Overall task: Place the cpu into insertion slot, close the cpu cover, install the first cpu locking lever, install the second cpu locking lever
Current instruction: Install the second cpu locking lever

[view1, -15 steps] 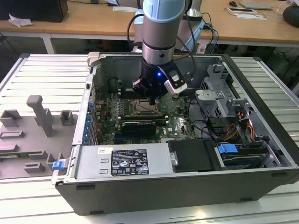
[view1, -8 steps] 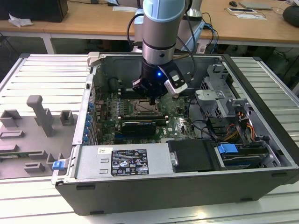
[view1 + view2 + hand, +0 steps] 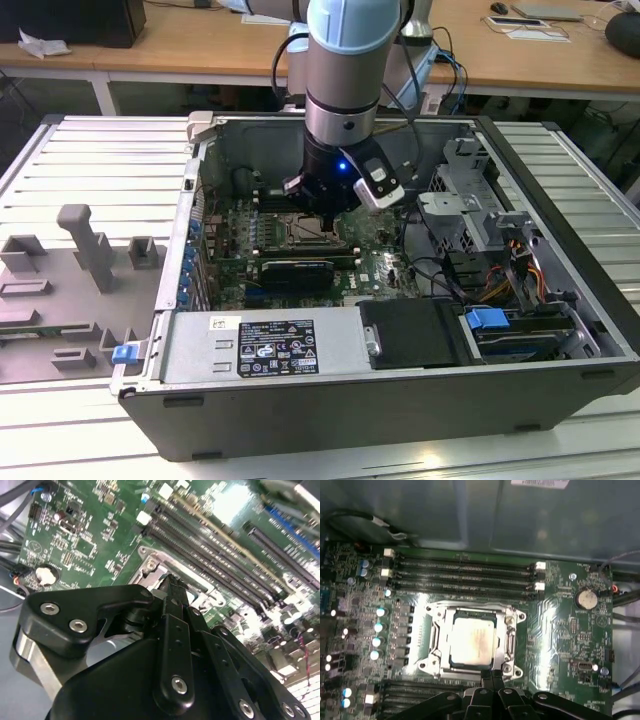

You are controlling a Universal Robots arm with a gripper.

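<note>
In the first wrist view the cpu (image 3: pixel 472 637), a pale silvery square chip, lies flat in the insertion slot (image 3: pixel 451 651). The cpu cover (image 3: pixel 470 611), a metal frame with a large window, lies down around the chip. My gripper (image 3: pixel 491 674) is shut, fingertips pressed together with nothing visible between them, right at the frame's edge. In the second wrist view the gripper (image 3: pixel 172 582) points at a metal corner of the socket frame (image 3: pixel 150 567). In the exterior view the gripper (image 3: pixel 322 212) hangs low inside the open computer case, just over the insertion slot (image 3: pixel 318 233). I cannot make out how the locking levers stand.
Long memory slots (image 3: pixel 465 572) run beside the socket, and a coin battery (image 3: pixel 586 599) sits further off. A black card (image 3: pixel 297 270), cables (image 3: pixel 440 270), a drive cage (image 3: pixel 460 200) and a labelled metal box (image 3: pixel 275 345) crowd the case. Grey fixtures (image 3: pixel 90 245) stand at the exterior view's left.
</note>
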